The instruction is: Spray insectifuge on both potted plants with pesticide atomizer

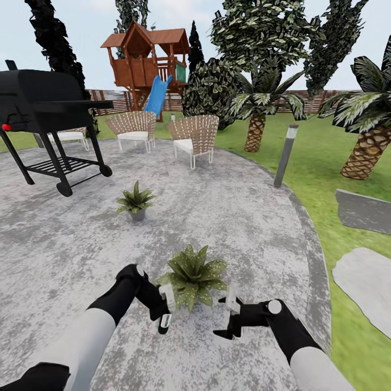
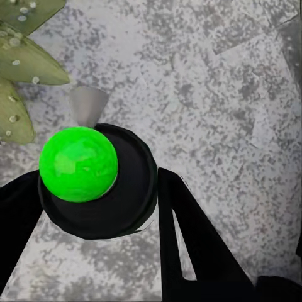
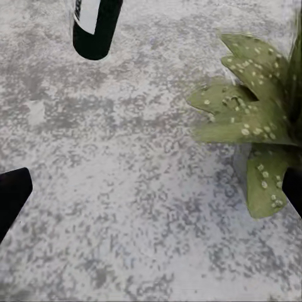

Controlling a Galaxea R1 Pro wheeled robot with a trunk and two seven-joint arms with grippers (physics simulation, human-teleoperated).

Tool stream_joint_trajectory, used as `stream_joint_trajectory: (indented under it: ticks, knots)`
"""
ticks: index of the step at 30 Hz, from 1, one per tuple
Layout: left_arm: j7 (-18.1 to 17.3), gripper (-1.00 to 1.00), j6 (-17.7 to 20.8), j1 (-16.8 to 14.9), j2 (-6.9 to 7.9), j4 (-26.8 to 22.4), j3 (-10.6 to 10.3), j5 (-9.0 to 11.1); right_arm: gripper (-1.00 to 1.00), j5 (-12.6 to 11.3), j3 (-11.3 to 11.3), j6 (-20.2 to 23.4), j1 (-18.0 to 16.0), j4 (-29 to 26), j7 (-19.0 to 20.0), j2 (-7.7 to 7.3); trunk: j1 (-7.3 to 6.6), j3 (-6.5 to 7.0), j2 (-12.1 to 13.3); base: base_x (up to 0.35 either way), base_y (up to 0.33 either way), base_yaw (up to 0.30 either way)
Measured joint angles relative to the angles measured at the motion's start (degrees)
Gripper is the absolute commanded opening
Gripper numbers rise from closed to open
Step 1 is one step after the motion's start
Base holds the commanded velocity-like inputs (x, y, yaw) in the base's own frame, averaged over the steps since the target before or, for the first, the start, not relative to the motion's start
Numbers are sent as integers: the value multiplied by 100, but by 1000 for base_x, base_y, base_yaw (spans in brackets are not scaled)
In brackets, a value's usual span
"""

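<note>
Mottled paving [image 1: 65,255] — two potted plants [image 1: 192,276] [image 1: 135,201], one pesticide atomizer [image 1: 164,321] clamped in left tool [image 1: 166,309], right tool [image 1: 230,316] spread wide

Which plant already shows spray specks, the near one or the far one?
The near potted plant: white specks dot its leaves in head and right wrist views. The far potted plant shows none, though it is small; cannot tell for sure.

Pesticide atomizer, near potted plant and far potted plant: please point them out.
pesticide atomizer [image 1: 164,323], head view, dark lower body.
near potted plant [image 1: 193,276], head view, rosette centre.
far potted plant [image 1: 136,200], head view, leaves above pot.
</note>
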Motion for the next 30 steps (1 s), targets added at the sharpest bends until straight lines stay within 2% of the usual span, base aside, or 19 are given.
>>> stream_joint_trajectory:
  ticks: [1, 7, 10, 12, 14, 19, 22, 27, 30]
  knots:
    - [-2, -100, -202, 2, -1, 24, -59, -16, -100, -7, 170, -4, -36, 2, 35, 141, 0, 0, 0, 0, 0, 0]
    - [56, -100, -411, 79, -5, 213, -119, -215, -100, -3, 210, 1, -140, -21, 49, 441, 0, 0, 0, 0, 0, 0]
    - [32, -100, -804, 81, -35, 231, -161, -226, -100, 3, 211, -4, -182, -28, 213, 476, 0, 0, 0, 0, 0, 0]
    - [11, -100, -920, 82, -47, 235, -176, -221, -100, 4, 210, 3, -238, -118, 512, 482, 0, 0, 0, 0, 0, 0]
    - [6, -100, -946, 82, -55, 235, -188, -216, -100, 2, 209, 6, -262, -161, 586, 496, 0, 0, 0, 0, 0, 0]
    - [-8, -100, -966, 89, -90, 288, -195, -189, -100, -4, 209, 8, -297, -193, 625, 558, 0, 0, 0, 0, 0, 0]
    - [-10, -100, -1206, 90, -113, 447, -196, -178, -100, -4, 209, 4, -323, -197, 626, 562, 0, 0, 0, 0, 0, 0]
    - [-9, -100, -1301, 90, -155, 485, -190, -155, -100, -3, 209, 5, -352, -189, 626, 554, 0, 0, 0, 0, 0, 0]
    - [2, -100, -1301, 91, -268, 487, -187, -153, -100, -4, 209, 1, -353, -188, 626, 553, 0, 0, 0, 0, 0, 0]
